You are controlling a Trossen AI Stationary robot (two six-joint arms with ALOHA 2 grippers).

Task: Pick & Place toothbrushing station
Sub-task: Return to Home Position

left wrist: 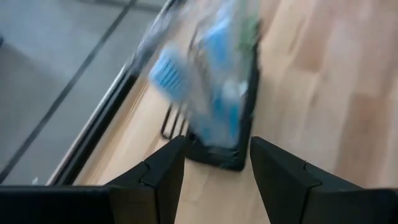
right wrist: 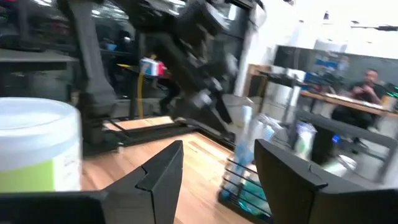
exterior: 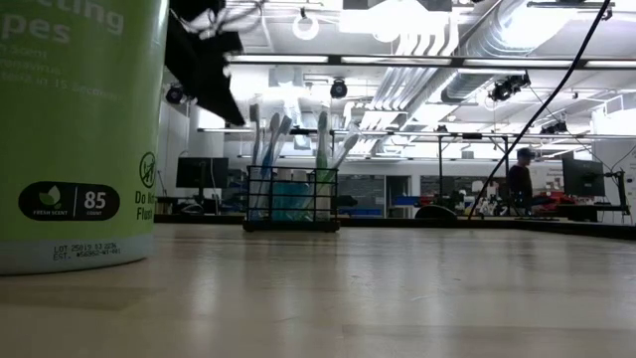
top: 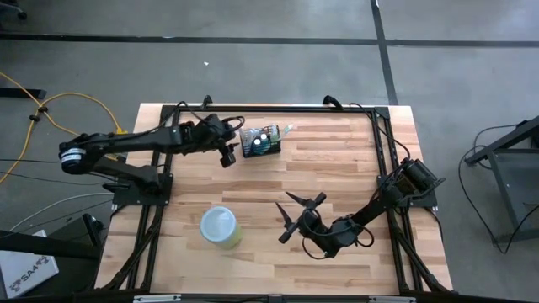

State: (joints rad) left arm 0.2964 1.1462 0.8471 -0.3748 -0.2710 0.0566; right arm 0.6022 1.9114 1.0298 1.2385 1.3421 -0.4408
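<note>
Two spread, empty end effectors: the left end effector sits just beside the toothbrushing station, the right end effector well apart from it, toward the table's front. Swinging home carelessly, the left one could clip the station and spill its toothbrushes.

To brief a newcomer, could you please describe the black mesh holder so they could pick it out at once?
On the wooden table, look just beside the open left gripper. There stands the black mesh holder, a small wire box with toothbrushes upright in it. Its only neighbour, the round yellow-green wipes canister, sits well apart and has a pale lid.
</note>
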